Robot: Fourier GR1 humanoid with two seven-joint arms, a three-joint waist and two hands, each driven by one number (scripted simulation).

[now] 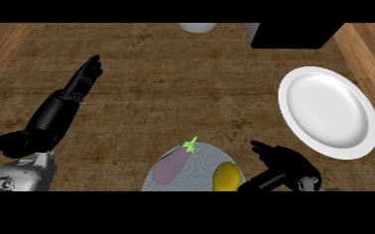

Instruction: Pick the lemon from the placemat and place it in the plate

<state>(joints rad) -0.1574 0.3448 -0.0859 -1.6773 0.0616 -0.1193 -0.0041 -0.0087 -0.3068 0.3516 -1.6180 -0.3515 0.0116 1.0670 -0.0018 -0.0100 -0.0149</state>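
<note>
Placemat (192, 171) holding lemon (227, 176), eggplant (173, 165) | right robot hand (282, 164) beside lemon, curled, gripping nothing | plate (327, 111) bare on worktop (183, 84) | left robot hand (81, 83) open

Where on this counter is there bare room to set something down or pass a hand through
The widest bare stretch is the brown counter between the left hand and the white plate. The plate's face is bare too. It is crowded low down, where the right hand sits beside the lemon and a purple vegetable on the placemat.
</note>
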